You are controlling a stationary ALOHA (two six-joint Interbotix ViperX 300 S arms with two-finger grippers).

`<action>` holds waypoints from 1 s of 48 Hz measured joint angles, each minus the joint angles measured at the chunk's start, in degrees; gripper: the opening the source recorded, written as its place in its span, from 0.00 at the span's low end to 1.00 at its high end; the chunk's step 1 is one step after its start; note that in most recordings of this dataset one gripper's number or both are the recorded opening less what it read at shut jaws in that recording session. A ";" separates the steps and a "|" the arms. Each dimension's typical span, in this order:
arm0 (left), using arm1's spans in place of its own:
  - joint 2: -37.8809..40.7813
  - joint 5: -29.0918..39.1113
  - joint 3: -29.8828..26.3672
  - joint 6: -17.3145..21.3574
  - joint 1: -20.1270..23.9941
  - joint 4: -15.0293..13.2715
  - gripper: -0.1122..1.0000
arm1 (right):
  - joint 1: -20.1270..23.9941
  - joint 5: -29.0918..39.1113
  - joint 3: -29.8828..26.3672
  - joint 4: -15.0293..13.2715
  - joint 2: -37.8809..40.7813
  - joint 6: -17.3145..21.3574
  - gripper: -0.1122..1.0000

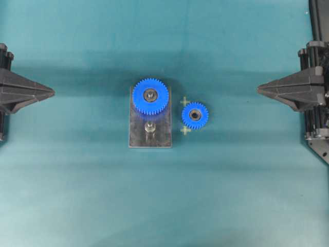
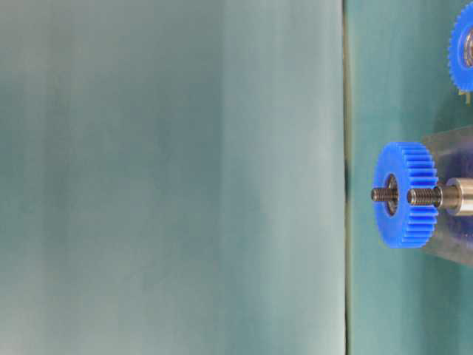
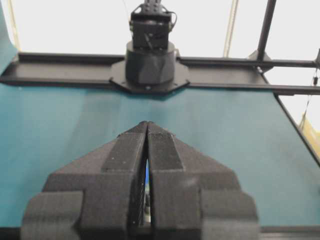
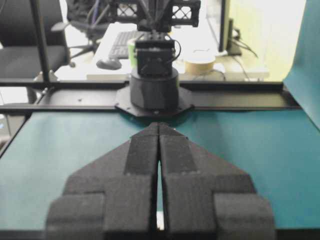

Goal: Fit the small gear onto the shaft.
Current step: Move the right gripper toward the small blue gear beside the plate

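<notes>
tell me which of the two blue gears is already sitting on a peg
The larger blue gear, at the far end of the grey plate, has a peg through its hub. The small gear lies loose on the table to the plate's right, and the shaft stands bare.

Overhead looks straight down; table-level sits close, turned sideways, sharing the larger gear [image 1: 150, 95]; wrist views face opposite bases.

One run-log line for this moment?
small gear: on table, beside plate | shaft: bare | left pincer: shut, empty | right pincer: shut, empty
</notes>
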 measured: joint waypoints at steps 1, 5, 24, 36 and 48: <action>0.00 0.00 0.00 0.00 -0.09 0.00 0.10 | 0.00 0.00 -0.09 0.00 0.00 0.00 0.11; 1.67 2.55 0.09 -0.79 -0.26 0.26 0.10 | 0.00 0.97 0.18 2.99 -0.09 0.79 0.11; 11.16 17.23 -6.33 -1.05 -0.44 0.44 0.10 | -8.44 31.90 -4.13 10.11 4.39 3.96 0.11; 17.23 18.72 -7.82 -1.05 -0.44 0.44 0.10 | -10.81 40.78 -10.28 9.23 15.29 3.96 0.11; 20.65 18.72 -9.40 -1.05 -0.44 0.44 0.10 | -12.04 52.29 -19.07 8.61 31.55 4.04 0.11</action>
